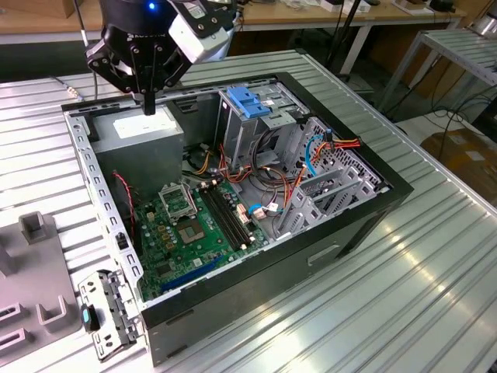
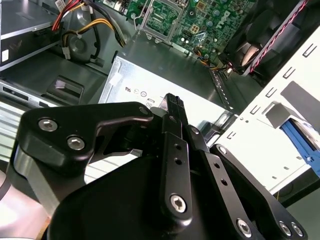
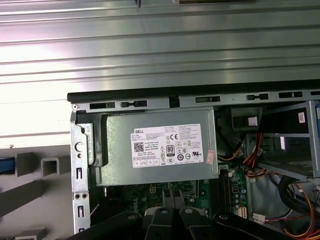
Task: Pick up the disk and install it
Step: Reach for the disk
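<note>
My gripper (image 1: 148,105) hangs at the far left corner of the open computer case (image 1: 365,221), its black fingers shut together with nothing between them. It hovers just above the grey power supply (image 1: 140,132) with the white label, which also shows below the fingertips (image 3: 172,197) in the first wrist view. What looks like the disk shows as a bright blue rail (image 2: 299,140) resting in a pale fixture beside the case, and as a blue strip (image 3: 5,166) at the picture's edge. It lies apart from the gripper (image 2: 174,102).
Inside the case are the green motherboard (image 1: 190,229), a metal drive cage (image 1: 311,175) with red and orange cables, and a light-blue ribbed latch plate (image 1: 248,101). A grey fixture block (image 1: 31,225) and a detached bracket (image 1: 105,311) lie at the exterior view's left on the ribbed metal table (image 1: 419,287).
</note>
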`<state>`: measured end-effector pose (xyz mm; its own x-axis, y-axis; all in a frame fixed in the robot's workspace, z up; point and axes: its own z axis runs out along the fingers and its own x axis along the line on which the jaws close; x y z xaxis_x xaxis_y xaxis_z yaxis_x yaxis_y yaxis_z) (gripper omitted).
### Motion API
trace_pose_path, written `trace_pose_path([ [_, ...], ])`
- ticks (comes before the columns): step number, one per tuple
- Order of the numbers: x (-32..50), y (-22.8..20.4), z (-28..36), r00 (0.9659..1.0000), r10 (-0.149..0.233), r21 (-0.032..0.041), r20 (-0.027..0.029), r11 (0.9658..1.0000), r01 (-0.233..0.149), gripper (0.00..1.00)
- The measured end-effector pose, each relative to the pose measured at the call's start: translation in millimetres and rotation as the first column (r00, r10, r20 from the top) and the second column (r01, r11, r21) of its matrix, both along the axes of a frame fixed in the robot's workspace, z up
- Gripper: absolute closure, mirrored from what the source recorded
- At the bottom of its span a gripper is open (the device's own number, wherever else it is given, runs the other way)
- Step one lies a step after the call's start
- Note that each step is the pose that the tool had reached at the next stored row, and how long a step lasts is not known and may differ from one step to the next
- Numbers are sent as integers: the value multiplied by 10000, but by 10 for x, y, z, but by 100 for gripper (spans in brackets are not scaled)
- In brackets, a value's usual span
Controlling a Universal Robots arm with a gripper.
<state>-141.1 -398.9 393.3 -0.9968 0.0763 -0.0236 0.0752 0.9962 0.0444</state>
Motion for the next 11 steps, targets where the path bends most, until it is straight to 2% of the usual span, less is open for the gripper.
trace_pose_path([
  [11, -26, 0, 0, 10000, 1, -1, -1, 10000, -1, 89],
])
